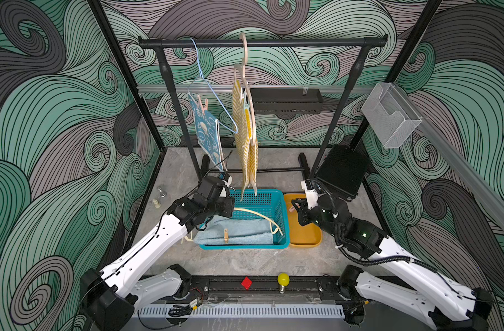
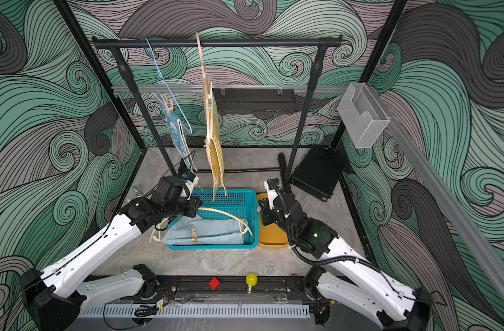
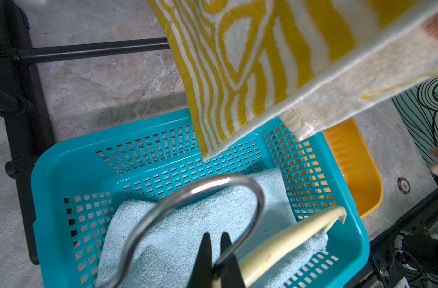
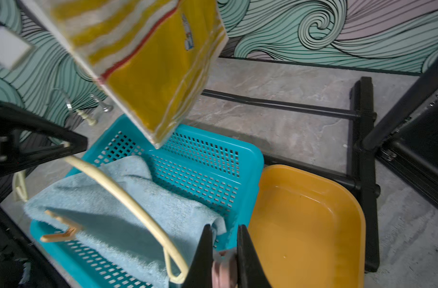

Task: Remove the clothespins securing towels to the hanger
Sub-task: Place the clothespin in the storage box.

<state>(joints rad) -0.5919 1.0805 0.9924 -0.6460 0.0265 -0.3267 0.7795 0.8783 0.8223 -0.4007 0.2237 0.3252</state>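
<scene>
Inside the basket [image 1: 245,246] the pale-blue towel [image 1: 245,229] lies with a cream hanger [image 3: 287,239]. One orange clothespin [image 4: 63,230] is clamped on the towel's edge near the basket's front rim. The left end effector [image 3: 215,235] is pinched narrow on the hanger's metal hook [image 3: 237,179]. The right end effector [image 4: 224,228], over the basket's right wall, grips a pink clothespin [image 4: 222,269]. The orange clothespin looks light, stiff and springy, so squeeze its splayed tail ends. If it is simply pulled, the soft terry would likely drag along.
</scene>
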